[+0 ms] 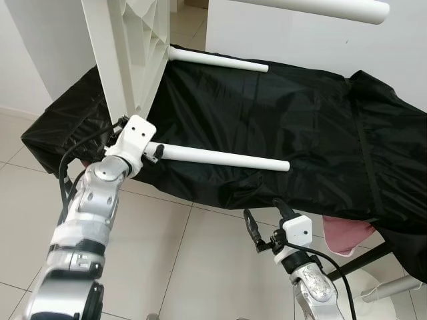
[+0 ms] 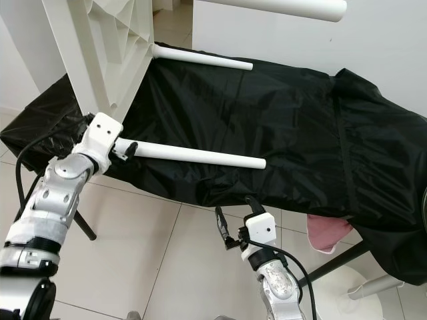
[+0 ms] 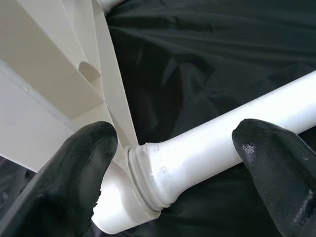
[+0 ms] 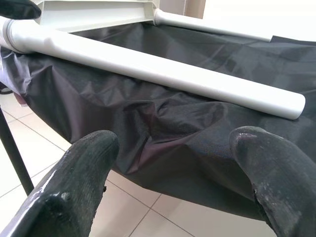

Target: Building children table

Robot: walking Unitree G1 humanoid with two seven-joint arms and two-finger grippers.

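A white table top (image 1: 133,47) stands tilted on edge over a black-covered surface (image 1: 300,113). Three white legs stick out of it: a near leg (image 1: 227,159), a far leg (image 1: 220,60) and an upper leg (image 1: 320,7). My left gripper (image 1: 157,152) is open at the near leg's base, its fingers (image 3: 74,182) on either side of the threaded joint (image 3: 148,173). My right gripper (image 1: 263,212) hangs open and holds nothing, below that leg's free end and in front of the cloth edge. The right wrist view shows the near leg (image 4: 173,74) beyond its fingers (image 4: 84,182).
The black cloth drapes over a low frame with dark metal legs (image 1: 363,257). A pink cloth (image 1: 343,233) pokes out under its right front edge. A white round base (image 1: 383,290) stands on the pale tiled floor (image 1: 200,267) at lower right. White walls lie behind.
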